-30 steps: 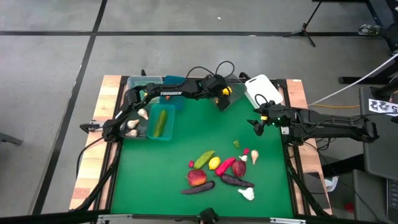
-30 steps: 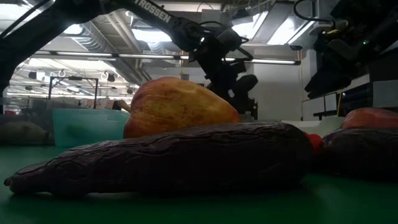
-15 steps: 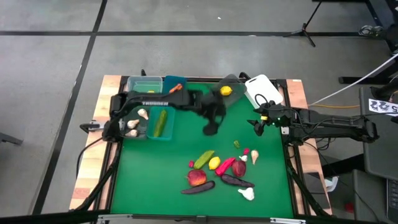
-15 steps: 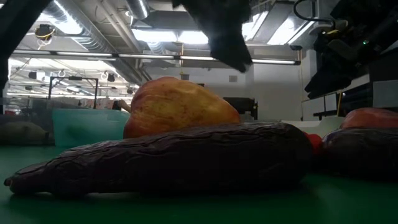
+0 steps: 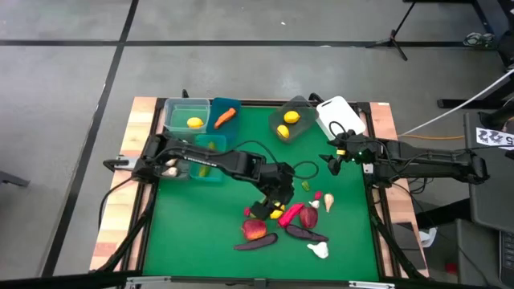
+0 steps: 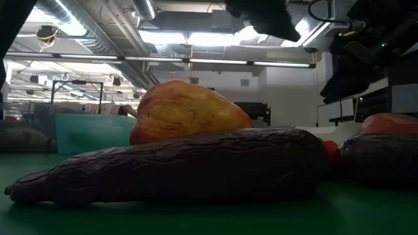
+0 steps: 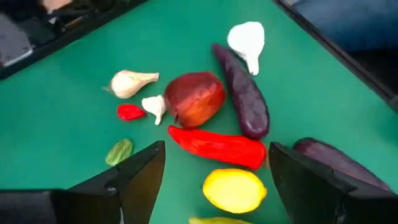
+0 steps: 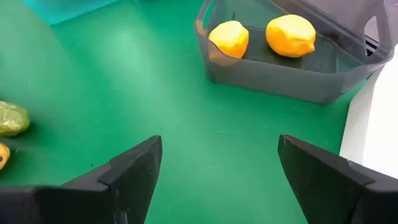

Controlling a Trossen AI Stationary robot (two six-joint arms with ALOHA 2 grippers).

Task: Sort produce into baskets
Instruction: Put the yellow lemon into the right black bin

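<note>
My left gripper (image 5: 270,207) is open above the loose produce near the table's middle. In the left wrist view (image 7: 214,186) its fingers stand on either side of a yellow lemon (image 7: 234,190) without touching it. Beside the lemon lie a red pepper (image 7: 217,144), a red apple (image 7: 194,104), two purple eggplants (image 7: 244,102) (image 7: 336,163) and white garlic bulbs (image 7: 247,38) (image 7: 130,83). My right gripper (image 5: 333,160) is open and empty at the right edge, facing the grey tub (image 8: 298,78), which holds two lemons (image 8: 230,38).
At the far side stand the clear green tub (image 5: 181,112) with a lemon, the blue tub (image 5: 218,104) with a carrot, the teal tub (image 5: 210,172), the grey tub (image 5: 299,104) and the white tub (image 5: 337,116). In the low view, an apple (image 6: 189,111) and an eggplant (image 6: 176,166) fill the foreground.
My left gripper has gone from the grey tub at the far side toward the near edge and up, and now stands over the produce pile. A lemon that was at its fingers now lies in the grey tub. My right arm has kept still.
</note>
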